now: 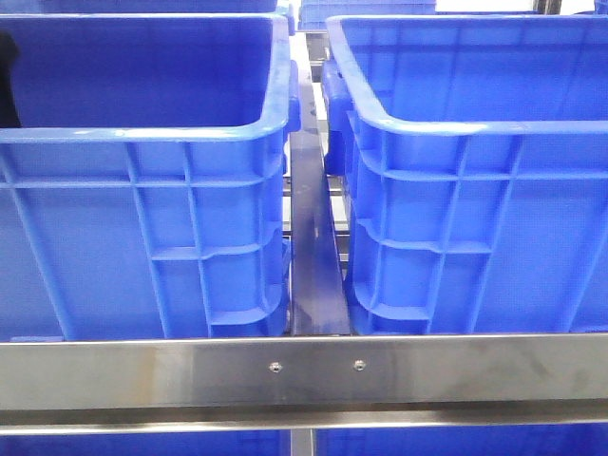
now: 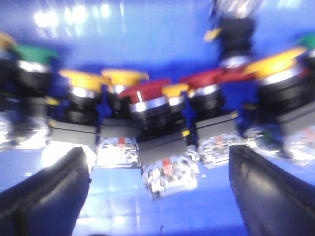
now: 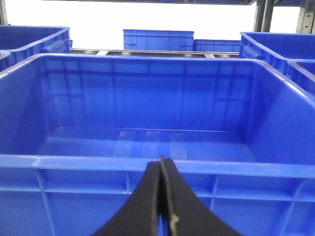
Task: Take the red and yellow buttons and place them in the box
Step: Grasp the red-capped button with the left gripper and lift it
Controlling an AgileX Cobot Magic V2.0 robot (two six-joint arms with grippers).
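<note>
**Left arm over the push-button pile, right arm parked at the box**

Front view: two blue ribbed crates stand side by side behind a steel rail (image 1: 304, 370). The left crate (image 1: 142, 237) and the right crate, the box (image 1: 475, 218), are apart, with a dark metal strip (image 1: 312, 256) running between them. Only a black part of the left gripper shows in this view, at the left edge.

Left wrist view (blurred): the left gripper (image 2: 160, 189) is released, its two black fingers (image 2: 47, 196) spread wide with nothing between them. It hangs above a cluster of push-button switches lying on a blue crate floor (image 2: 162, 29). A red button (image 2: 145, 91) with a chrome collar and black body lies in the centre of the gap, tilted, with clear contact blocks below. A yellow button (image 2: 124, 76) lies just beside it; further red, yellow and green caps lie on both sides.

Right wrist view: the right gripper (image 3: 161, 201) is clenched, fingers pressed together and holding nothing. It sits just outside the near rim of the box (image 3: 147, 164), whose inner walls carry faint vertical panel lines. More blue crates (image 3: 157, 39) stand behind.
</note>
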